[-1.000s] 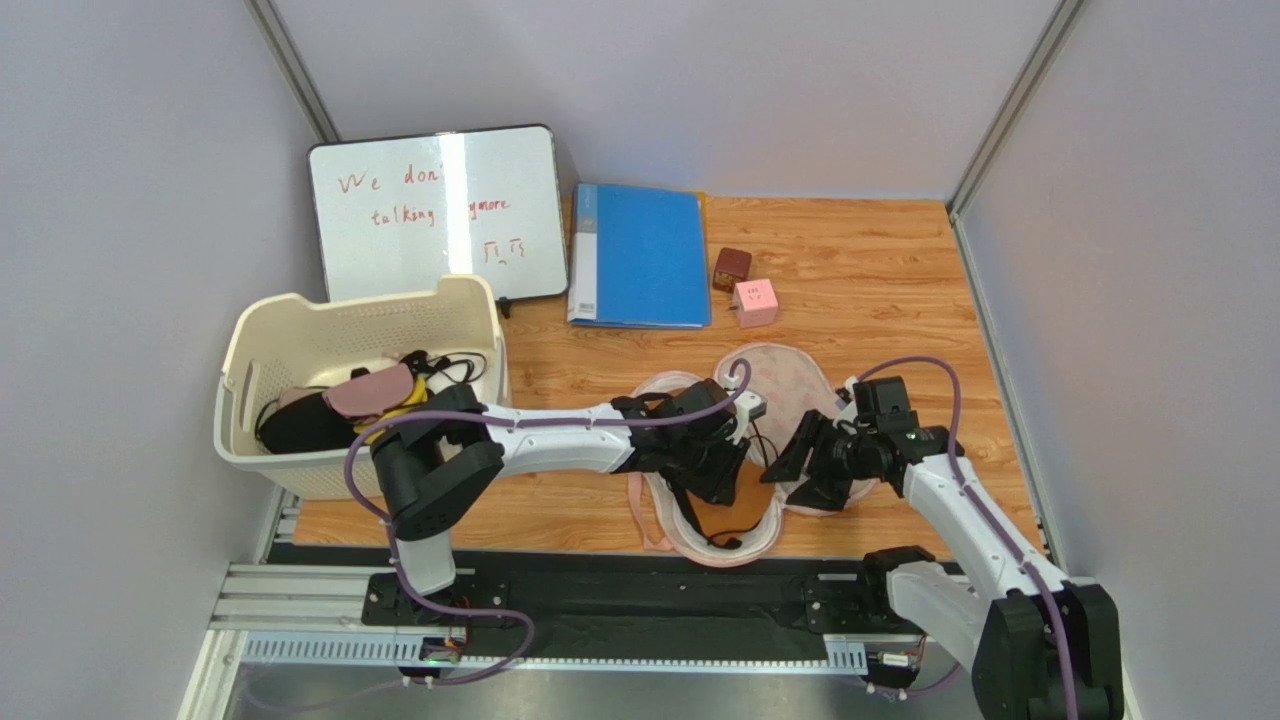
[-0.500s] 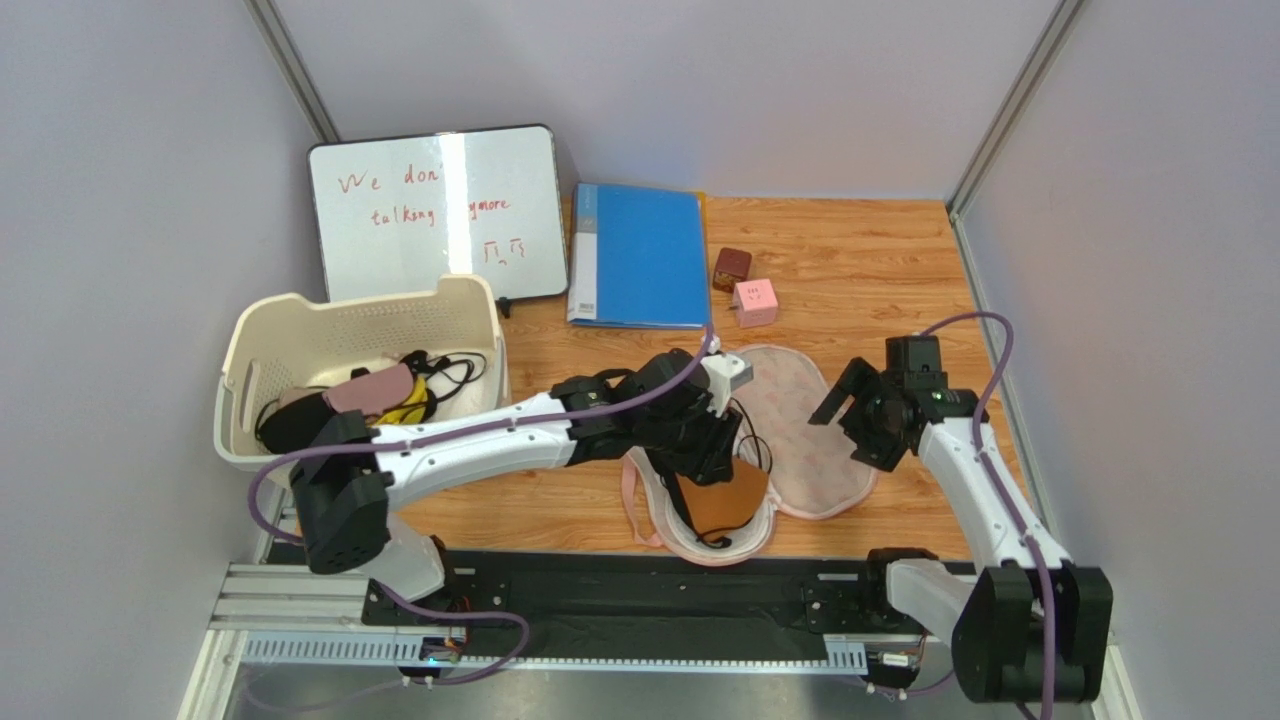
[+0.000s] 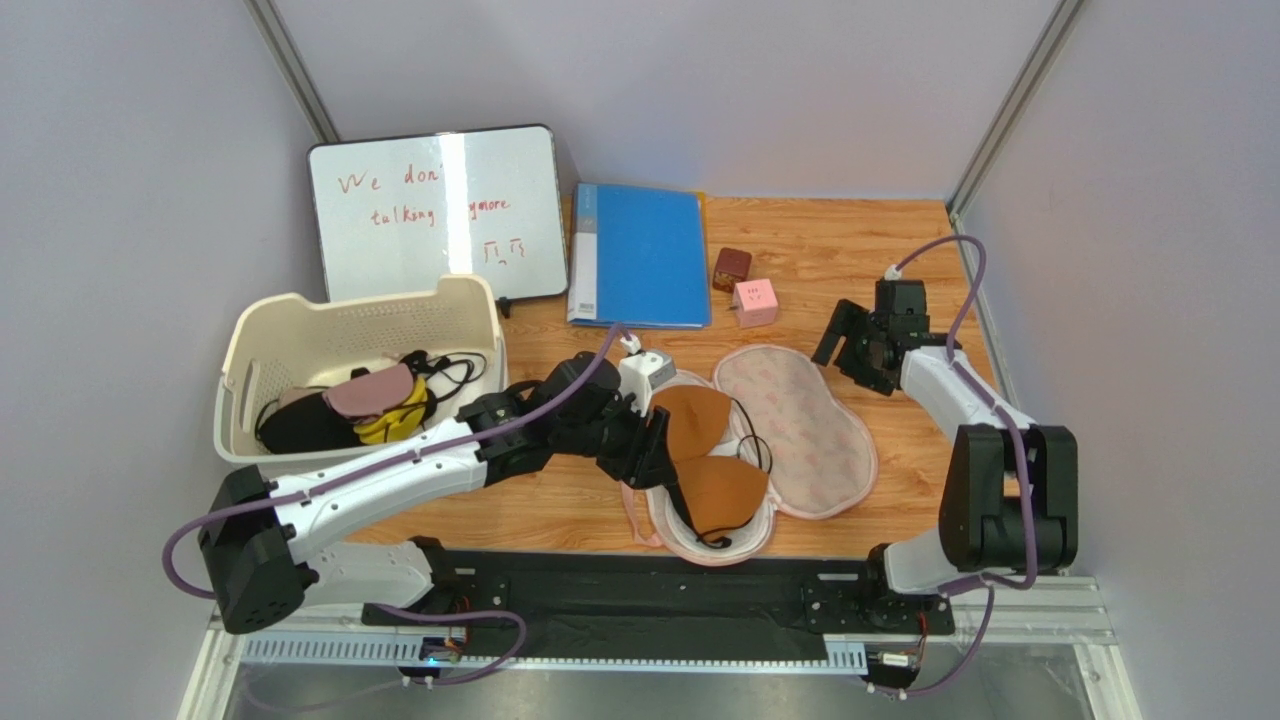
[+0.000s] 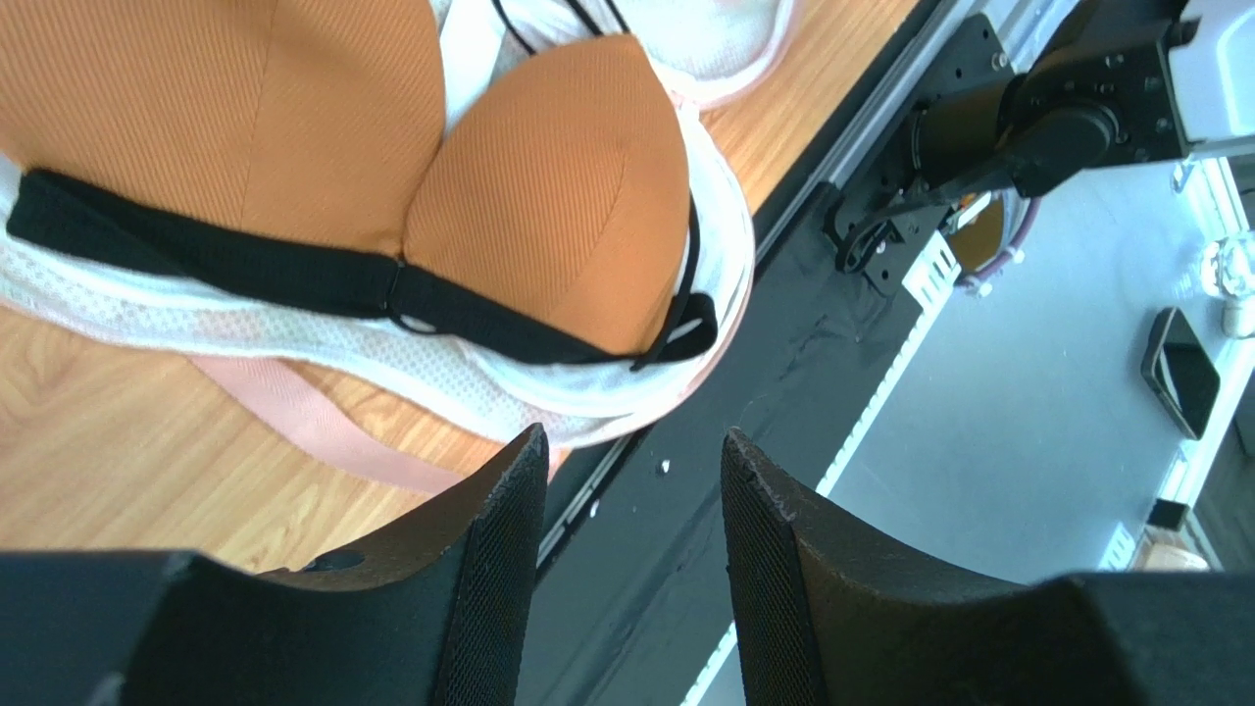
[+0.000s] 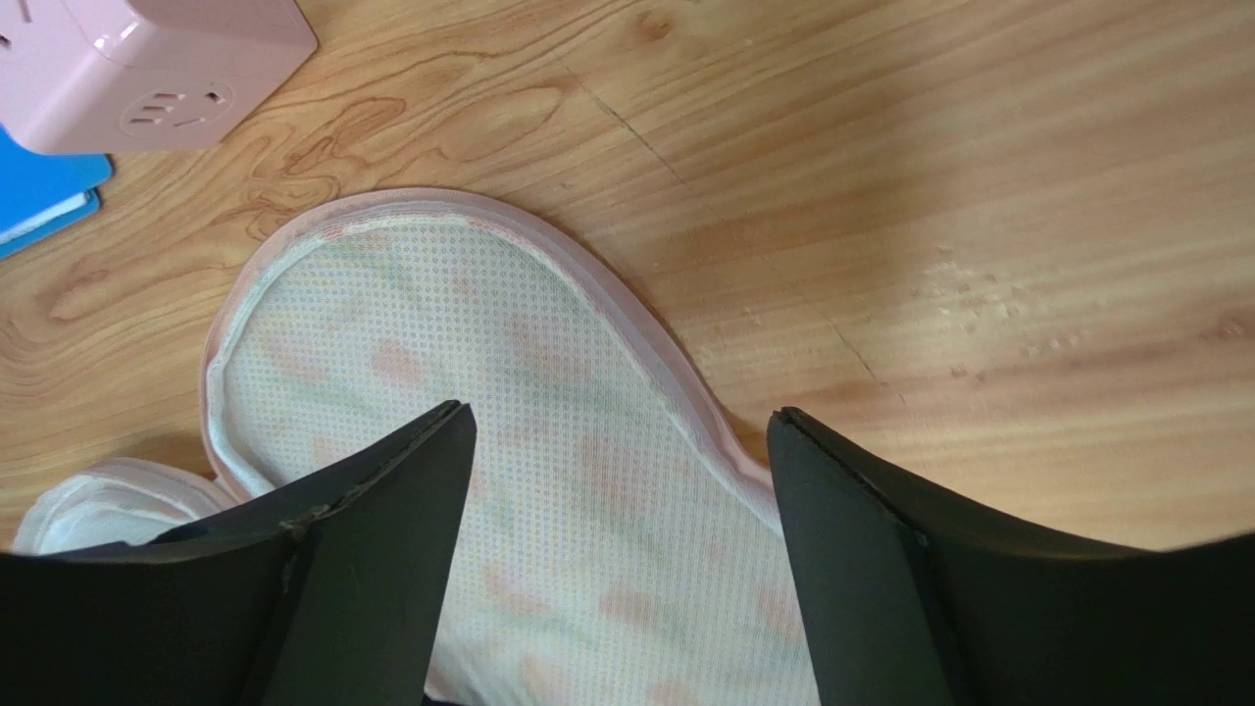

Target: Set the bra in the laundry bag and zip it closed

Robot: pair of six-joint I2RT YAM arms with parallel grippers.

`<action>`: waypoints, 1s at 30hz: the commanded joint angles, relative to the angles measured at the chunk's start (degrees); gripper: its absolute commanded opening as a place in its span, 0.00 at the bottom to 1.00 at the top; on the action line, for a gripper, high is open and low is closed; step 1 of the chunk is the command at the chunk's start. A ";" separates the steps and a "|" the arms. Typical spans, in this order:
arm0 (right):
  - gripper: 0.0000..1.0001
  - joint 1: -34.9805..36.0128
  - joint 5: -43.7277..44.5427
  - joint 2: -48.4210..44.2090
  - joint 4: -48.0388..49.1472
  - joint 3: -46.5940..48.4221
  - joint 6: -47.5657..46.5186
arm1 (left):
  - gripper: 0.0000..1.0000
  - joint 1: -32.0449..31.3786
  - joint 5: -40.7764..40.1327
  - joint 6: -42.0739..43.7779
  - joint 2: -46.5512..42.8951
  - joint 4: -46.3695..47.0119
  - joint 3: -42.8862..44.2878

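The orange-brown bra (image 3: 706, 450) lies cups-up in the near half of the open laundry bag (image 3: 759, 518), its black band and straps showing in the left wrist view (image 4: 295, 272). The bag's other half (image 3: 804, 428) lies flat to the right, white mesh up. My left gripper (image 3: 649, 458) hovers at the bra's left edge, open with nothing between its fingers (image 4: 631, 471). My right gripper (image 3: 845, 360) hangs above the far right end of the flat half (image 5: 516, 441), open and empty (image 5: 619, 427).
A cream basket (image 3: 361, 323) with several garments stands at the left. A whiteboard (image 3: 436, 210), a blue folder (image 3: 639, 255), a brown cube (image 3: 732, 267) and a pink cube (image 3: 754, 300) sit at the back. The black rail (image 3: 631, 585) runs along the near edge.
Both grippers opened and drew away from the bag, the left to the left, the right up toward the far right. The bra now lies uncovered in the bag's near half.
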 commanded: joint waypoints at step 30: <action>0.00 9.38 -8.46 -5.29 -9.60 3.64 3.76 | 0.61 1.54 -6.94 -14.35 -1.02 -4.69 7.56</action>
